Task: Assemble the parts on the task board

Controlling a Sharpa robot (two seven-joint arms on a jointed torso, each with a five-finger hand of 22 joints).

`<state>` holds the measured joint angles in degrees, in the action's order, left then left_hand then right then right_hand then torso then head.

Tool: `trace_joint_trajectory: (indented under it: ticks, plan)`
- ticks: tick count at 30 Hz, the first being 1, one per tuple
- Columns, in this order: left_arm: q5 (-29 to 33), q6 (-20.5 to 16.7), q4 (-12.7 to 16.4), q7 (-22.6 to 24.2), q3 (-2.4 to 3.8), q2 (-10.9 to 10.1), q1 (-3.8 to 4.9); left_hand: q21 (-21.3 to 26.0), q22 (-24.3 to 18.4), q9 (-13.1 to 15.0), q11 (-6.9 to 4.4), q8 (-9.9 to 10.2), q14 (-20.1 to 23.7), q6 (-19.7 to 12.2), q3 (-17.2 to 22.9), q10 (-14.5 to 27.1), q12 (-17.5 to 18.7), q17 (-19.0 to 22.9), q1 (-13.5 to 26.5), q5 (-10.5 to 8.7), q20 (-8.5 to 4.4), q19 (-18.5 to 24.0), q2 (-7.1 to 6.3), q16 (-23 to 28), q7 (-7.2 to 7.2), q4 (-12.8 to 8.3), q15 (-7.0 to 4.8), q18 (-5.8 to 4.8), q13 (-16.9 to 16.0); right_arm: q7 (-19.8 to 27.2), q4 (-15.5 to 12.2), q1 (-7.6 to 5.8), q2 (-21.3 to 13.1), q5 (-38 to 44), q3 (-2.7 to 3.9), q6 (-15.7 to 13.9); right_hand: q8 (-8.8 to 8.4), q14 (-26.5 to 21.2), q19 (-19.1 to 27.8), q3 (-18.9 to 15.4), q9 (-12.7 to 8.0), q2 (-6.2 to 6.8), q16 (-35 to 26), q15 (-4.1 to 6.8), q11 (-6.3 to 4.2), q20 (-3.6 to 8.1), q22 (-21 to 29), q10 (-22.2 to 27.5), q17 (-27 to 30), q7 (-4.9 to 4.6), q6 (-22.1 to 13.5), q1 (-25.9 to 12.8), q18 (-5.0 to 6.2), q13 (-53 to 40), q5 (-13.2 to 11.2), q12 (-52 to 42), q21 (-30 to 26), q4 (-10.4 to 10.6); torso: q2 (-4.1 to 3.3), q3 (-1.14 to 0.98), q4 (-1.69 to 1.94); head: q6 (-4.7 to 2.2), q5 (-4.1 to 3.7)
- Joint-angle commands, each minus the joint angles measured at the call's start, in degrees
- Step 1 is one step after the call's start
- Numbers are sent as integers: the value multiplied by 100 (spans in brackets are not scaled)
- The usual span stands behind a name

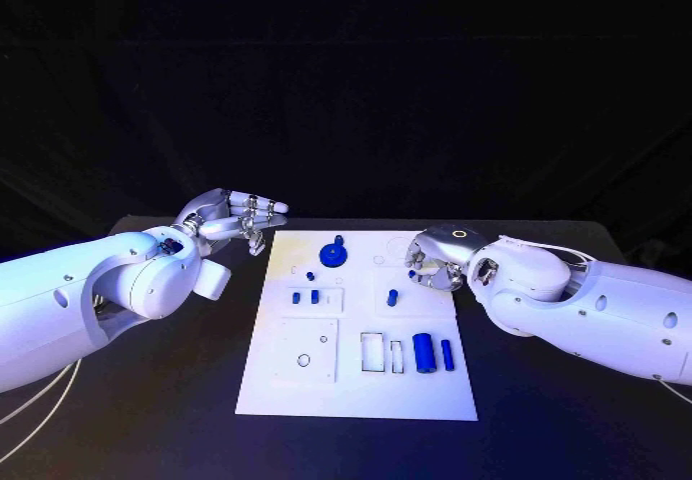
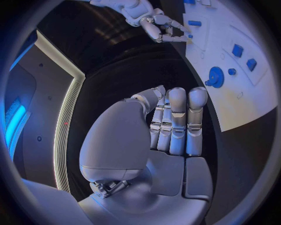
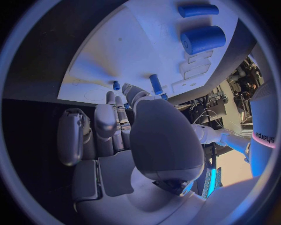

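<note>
White and flat, the task board [image 1: 361, 395] lies in the middle of the black table [image 1: 144, 420]. Small blue parts sit on it. A round blue wheel piece [image 1: 333, 256] is at the far end of the board. In the left wrist view the same wheel piece [image 2: 216, 77] shows near the board's edge. Two little blue pegs [image 1: 304, 297] sit side by side a bit nearer, on the left half. One small blue peg [image 1: 392, 296] sits on the right half. At the near right there is a fat blue cylinder [image 1: 424, 352] with a thin blue rod [image 1: 447, 353] just beside it on the right. The right wrist view shows the fat cylinder [image 3: 203, 39] and the thin rod [image 3: 198, 10] too. Left of them are two white slots [image 1: 384, 351] in the board.

The left hand [image 1: 231, 222] is over the table by the far left corner of the board, not over the board itself. Its fingers [image 2: 177, 123] are close together and bent, and it holds nothing.

The right hand [image 1: 436, 260] is over the right edge of the board, near the single small peg. Its fingers [image 3: 114, 115] bend down toward the board. I cannot tell if it holds something, because the fingertips are hidden behind the palm.
</note>
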<state>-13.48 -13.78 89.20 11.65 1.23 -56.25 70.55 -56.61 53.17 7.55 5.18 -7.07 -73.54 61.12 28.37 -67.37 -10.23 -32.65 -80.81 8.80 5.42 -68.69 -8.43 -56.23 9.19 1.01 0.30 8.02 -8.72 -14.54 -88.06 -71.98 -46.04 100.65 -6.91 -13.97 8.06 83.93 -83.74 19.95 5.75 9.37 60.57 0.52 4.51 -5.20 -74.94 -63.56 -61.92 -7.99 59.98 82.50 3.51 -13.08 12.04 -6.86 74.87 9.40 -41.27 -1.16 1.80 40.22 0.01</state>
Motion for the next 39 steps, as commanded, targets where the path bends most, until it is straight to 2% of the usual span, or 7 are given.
trace_joint_trajectory:
  ticks: [1, 11, 14, 18, 29, 35, 39]
  plan:
    - [972, 203, 30, 490, 0, -26, 8, 43, -34, -7, -27, 23, 38, 9, -26, 2, -42, 30, 12, 7, -22, 7, 57, 30, 16, -15, -11, 99, -12, -184, 0, 15, 27, 385, 0, 70, -33, 139, -41, 32, -9, 49, 20, -36, 21, -5, -669, 20, 0, 0, 29, -5, -32, 9, -24, 32, -10, 6, -1, -1, -4, 13, 1]
    - [1038, 219, 24, 521, -2, -67, 9, 108, -95, -13, -25, 29, 48, 0, -38, 18, -56, 83, 0, 9, -27, 3, 65, 54, 19, -46, -13, 105, -17, -175, 78, 28, 100, 403, 0, 108, -37, 140, -59, 93, -5, 26, 43, -32, 19, -16, -699, -5, -14, 2, 81, -9, -41, 34, -16, 52, 34, -12, 2, -8, 1, 32, 17]
    - [1039, 224, 23, 523, -2, -70, 9, 108, -95, -13, -25, 29, 48, 0, -38, 18, -56, 83, 0, 9, -27, 3, 65, 54, 19, -46, -13, 105, -17, -146, 120, 58, 139, 374, 0, 143, -39, 141, -65, 140, -1, 9, 59, -25, 9, -16, -710, -52, -24, 13, 123, -7, -43, 47, -14, 52, 48, -33, 6, -6, 1, 34, 19]
    - [1027, 233, 26, 521, -2, -64, 9, 129, -115, -16, -23, 32, 52, -4, -41, 26, -61, 100, -4, 10, -28, 0, 69, 62, 22, -58, -12, 106, -18, -107, 194, 122, 209, 333, -1, 187, -44, 158, -92, 192, 3, -4, 136, -15, -4, -11, -752, -117, -88, 21, 164, -6, -57, 58, -13, 47, 117, -62, 4, -15, 1, 37, 43]
    - [991, 248, 38, 503, -2, -51, 9, 158, -142, -19, -22, 35, 58, -7, -43, 33, -69, 129, -13, 12, -30, -4, 76, 74, 24, -76, -12, 109, -21, -56, 354, 176, 300, 275, -1, 256, -44, 170, -121, 285, 15, -44, 200, -1, -24, 0, -800, -205, -134, 36, 254, -9, -71, 84, -1, 53, 190, -113, 10, -8, -8, 37, 47]
    - [983, 264, 33, 480, -2, -39, 9, 174, -157, -21, -22, 36, 64, -8, -39, 38, -73, 154, -22, 15, -31, -7, 86, 86, 25, -88, -13, 110, -23, -33, 380, 201, 332, 276, -1, 285, -26, 220, -228, 444, 40, -146, 430, 26, -53, 19, -958, -331, -331, 55, 384, 58, -128, 112, -15, 58, 469, -232, 8, -6, -2, 40, 40]
    - [977, 265, 26, 460, -2, -35, 9, 195, -178, -22, -20, 37, 68, -10, -37, 43, -76, 168, -28, 16, -32, -4, 91, 92, 26, -98, -13, 113, -23, -71, 375, 226, 334, 266, -1, 233, 18, 255, -363, 706, 87, -309, 546, 73, -101, 62, -1157, -536, -400, 81, 538, 238, -202, 116, 24, 46, 829, -473, 12, -5, -4, 49, 38]
